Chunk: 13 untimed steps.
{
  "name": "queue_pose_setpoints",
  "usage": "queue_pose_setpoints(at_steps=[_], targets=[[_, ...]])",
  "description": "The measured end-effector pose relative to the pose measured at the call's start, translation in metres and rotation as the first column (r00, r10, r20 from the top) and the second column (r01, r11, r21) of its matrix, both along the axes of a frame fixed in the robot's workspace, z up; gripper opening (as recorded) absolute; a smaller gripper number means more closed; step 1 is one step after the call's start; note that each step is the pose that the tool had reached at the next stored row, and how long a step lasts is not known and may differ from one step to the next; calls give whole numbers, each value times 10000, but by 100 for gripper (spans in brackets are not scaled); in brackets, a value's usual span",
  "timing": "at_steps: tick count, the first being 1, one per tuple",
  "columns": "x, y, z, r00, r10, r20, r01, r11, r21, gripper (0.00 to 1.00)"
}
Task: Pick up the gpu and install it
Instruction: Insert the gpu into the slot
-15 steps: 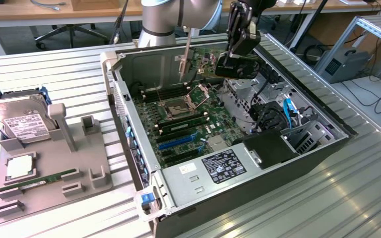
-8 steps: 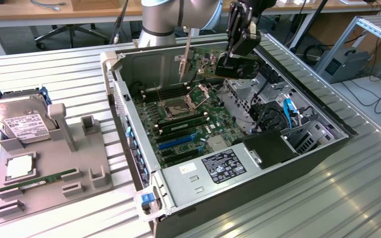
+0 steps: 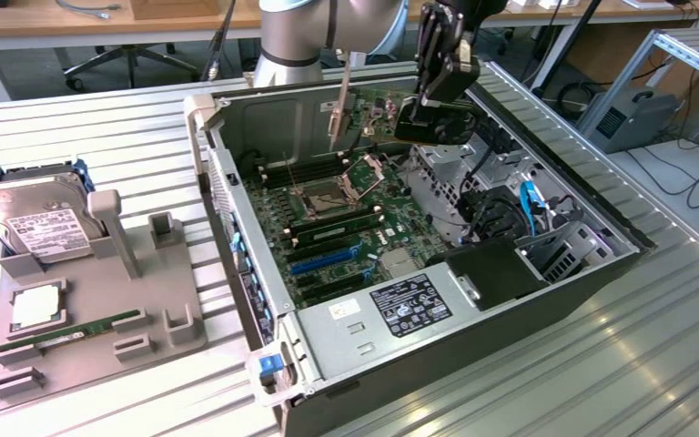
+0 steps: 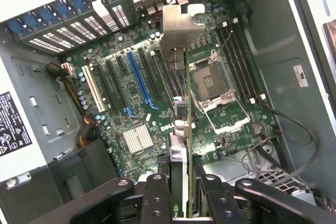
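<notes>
My gripper (image 3: 432, 116) hangs over the open computer case (image 3: 248, 273), shut on the gpu (image 3: 374, 116). The card is held on edge above the motherboard (image 3: 339, 228), with its silver end bracket (image 3: 341, 109) toward the case's rear wall. In the wrist view the gpu (image 4: 181, 150) runs edge-on away from the gripper (image 4: 182, 182), clamped between the two black fingers (image 4: 157, 195). Its bracket (image 4: 178, 27) floats over the board, beside the expansion slots (image 4: 137, 77) and the bare CPU socket (image 4: 210, 82).
A grey fixture tray (image 3: 143, 309) on the exterior view's left holds a hard drive (image 3: 40, 223), a CPU (image 3: 36, 305) and a RAM stick (image 3: 70, 332). Inside the case are a power supply (image 3: 404, 309), drive cages and cables (image 3: 526, 205). The case stands on a slatted metal table (image 3: 641, 364).
</notes>
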State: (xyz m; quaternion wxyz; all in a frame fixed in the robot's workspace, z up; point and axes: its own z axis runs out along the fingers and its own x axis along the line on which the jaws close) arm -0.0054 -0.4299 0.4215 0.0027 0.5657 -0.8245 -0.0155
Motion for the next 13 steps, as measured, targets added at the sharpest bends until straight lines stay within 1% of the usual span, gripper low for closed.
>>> queue_pose_setpoints(at_steps=[13], targets=[[0, 0, -5, 9994, 337, 0, -337, 9994, 1, 27]])
